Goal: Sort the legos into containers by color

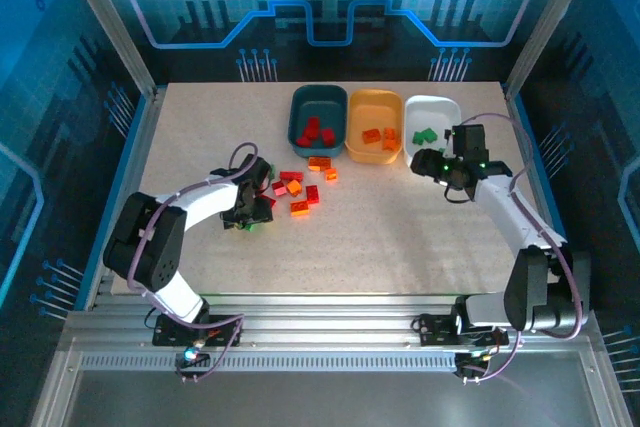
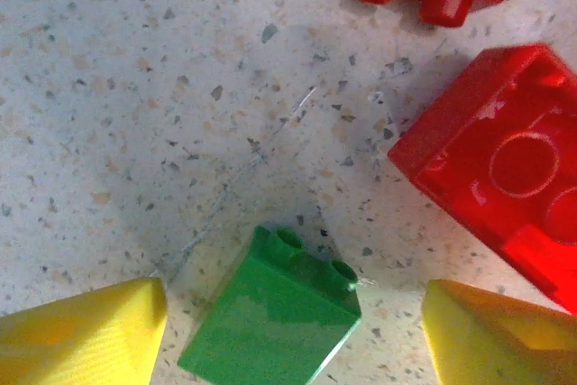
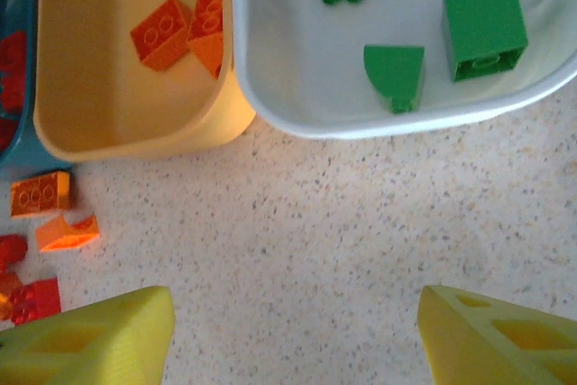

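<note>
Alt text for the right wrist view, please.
The right gripper hangs open and empty over the speckled table, just short of a white tray holding four green bricks. To its left sits an orange tray with orange bricks, and loose orange bricks and red bricks lie on the table.

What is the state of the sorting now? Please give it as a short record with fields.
teal tray: red bricks inside
orange tray: orange bricks inside
white tray: green bricks inside
loose pile: red and orange, on the table
left jaws: open, a green brick between them
right jaws: open, empty, near the white tray
</note>
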{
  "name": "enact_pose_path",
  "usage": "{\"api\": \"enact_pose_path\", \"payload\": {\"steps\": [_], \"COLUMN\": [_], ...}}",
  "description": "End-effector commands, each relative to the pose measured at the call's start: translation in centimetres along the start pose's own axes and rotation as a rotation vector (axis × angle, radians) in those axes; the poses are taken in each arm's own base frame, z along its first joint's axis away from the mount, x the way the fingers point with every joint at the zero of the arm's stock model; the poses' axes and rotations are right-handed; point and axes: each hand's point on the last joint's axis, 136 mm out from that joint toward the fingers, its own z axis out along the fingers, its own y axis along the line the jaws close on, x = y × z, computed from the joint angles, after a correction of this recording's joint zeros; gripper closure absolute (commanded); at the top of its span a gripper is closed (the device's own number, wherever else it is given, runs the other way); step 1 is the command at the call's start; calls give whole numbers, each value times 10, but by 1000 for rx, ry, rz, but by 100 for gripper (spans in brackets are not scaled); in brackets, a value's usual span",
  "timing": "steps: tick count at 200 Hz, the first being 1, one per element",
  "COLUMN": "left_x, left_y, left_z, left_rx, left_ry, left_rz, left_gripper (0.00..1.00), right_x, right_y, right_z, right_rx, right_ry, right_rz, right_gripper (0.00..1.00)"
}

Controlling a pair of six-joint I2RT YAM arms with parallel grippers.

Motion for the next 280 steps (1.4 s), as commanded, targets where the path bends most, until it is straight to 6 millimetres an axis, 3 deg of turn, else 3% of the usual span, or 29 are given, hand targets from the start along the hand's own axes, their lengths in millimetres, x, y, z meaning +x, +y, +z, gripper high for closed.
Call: {"api": "enact_pose_path", "payload": {"steps": [1, 56, 113, 162, 181, 195, 209, 256, 280], "left_x": [-1, 10, 15, 7, 5, 2, -5, -33, -45], "left_y": [0, -5, -13, -24, -36, -56, -90, -242, -315], "left_z": [3, -6, -4, -29, -51, -76, -99, -144, -161], "left_rx": [-8, 7, 3, 3, 26, 79, 175, 557, 779], "left_ry": [8, -5, 8, -47, -73, -116, -140, -128, -122], "left_rz": [13, 35, 61, 109, 136, 175, 214, 374, 429], "left_gripper": [32, 54, 66, 70, 71, 71, 71, 74, 75], "right_x": [8, 8, 11, 14, 11, 9, 6, 1, 15], "right_y": [6, 10, 9, 8, 7, 3, -5, -24, -42], "right_z": [-9, -12, -13, -11, -13, -15, -15, -20, -22], "right_rx": [-30, -45, -45, -44, -35, -15, 22, 28, 39], "right_ry": [2, -3, -1, 4, -9, -22, -17, -55, -61], "right_rz": [-15, -18, -26, -27, -25, -21, 5, 132, 205], "right_gripper": [27, 27, 27, 27, 27, 28, 28, 28, 27]}}
